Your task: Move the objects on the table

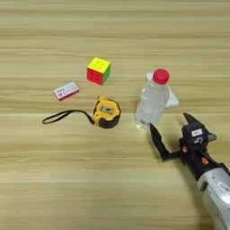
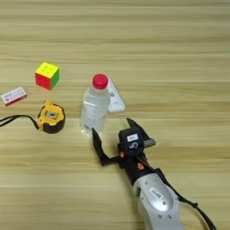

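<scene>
A clear water bottle (image 1: 152,101) with a red cap stands upright near the middle of the wooden table (image 1: 112,36). Behind it lies a slim white remote (image 1: 172,99), mostly hidden by the bottle. A yellow-black tape measure (image 1: 106,112) with a black strap (image 1: 63,116) sits to the bottle's left. My right gripper (image 1: 171,129) is open just in front of the bottle's base and a little to its right, its left finger (image 1: 156,140) near the bottle's foot, holding nothing. The same gripper (image 2: 113,131) appears in the right eye view below the bottle (image 2: 95,107).
A multicoloured puzzle cube (image 1: 99,70) sits behind the tape measure. A small red-white box (image 1: 66,90) lies to the left of it. My silver forearm (image 2: 155,197) comes in from the bottom right.
</scene>
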You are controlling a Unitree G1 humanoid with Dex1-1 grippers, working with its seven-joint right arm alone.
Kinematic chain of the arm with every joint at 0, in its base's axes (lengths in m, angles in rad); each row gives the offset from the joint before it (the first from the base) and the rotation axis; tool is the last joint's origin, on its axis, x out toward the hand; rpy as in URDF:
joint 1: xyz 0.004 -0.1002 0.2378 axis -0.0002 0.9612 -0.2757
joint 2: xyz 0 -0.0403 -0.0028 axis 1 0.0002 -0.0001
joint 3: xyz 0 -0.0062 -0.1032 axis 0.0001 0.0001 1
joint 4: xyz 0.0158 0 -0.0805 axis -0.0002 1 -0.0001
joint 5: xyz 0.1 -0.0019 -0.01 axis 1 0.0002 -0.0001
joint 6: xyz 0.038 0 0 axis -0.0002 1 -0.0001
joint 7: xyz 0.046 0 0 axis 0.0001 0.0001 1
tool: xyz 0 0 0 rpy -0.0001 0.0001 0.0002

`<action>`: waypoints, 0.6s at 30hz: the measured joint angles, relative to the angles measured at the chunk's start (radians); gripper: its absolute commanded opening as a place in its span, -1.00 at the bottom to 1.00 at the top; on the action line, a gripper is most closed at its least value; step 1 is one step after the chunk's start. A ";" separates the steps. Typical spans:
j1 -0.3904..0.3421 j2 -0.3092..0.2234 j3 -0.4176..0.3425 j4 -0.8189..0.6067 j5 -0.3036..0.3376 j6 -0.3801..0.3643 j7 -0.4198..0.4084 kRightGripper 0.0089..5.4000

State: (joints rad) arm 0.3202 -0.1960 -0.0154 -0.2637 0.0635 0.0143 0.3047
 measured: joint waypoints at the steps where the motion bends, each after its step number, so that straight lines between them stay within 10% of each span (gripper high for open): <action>1: -0.001 -0.001 0.004 -0.006 0.000 0.001 0.005 0.99; 18: -0.035 0.002 0.056 -0.056 0.003 0.038 0.050 0.99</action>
State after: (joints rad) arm 0.2857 -0.1940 0.0404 -0.3199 0.0661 0.0526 0.3544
